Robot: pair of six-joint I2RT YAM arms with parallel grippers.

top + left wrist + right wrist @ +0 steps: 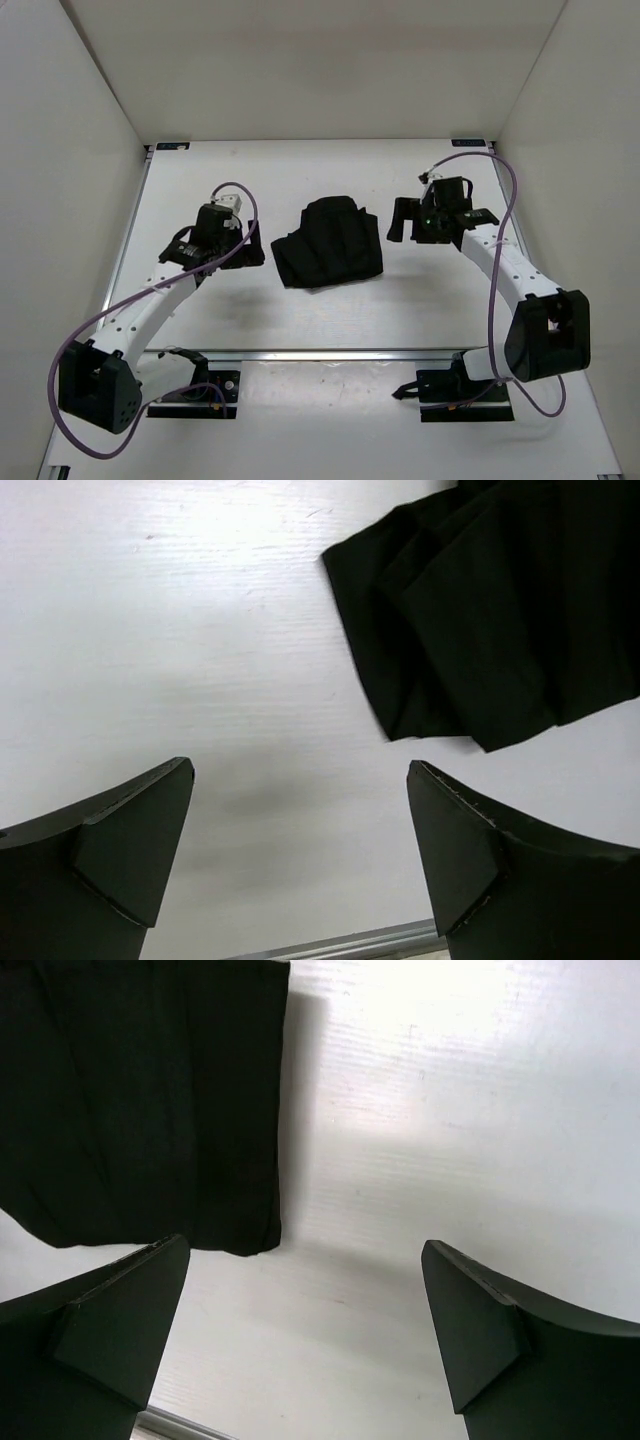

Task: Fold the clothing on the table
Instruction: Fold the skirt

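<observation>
One black clothing (pixel 330 243) bunched on table (pixel 300 170) | left pincer (pixel 300 770) wide apart, empty, beside it | right pincer (pixel 305 1245) wide apart, empty, opposite side

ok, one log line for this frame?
clothing: compact folded bundle on table | left gripper: open, empty, left of clothing | right gripper: open, empty, right of clothing

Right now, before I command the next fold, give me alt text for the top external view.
A black piece of clothing lies in a compact, creased heap at the middle of the white table, held by neither arm. The left pincer and right pincer hang open on either side of it, apart from the fabric.
</observation>
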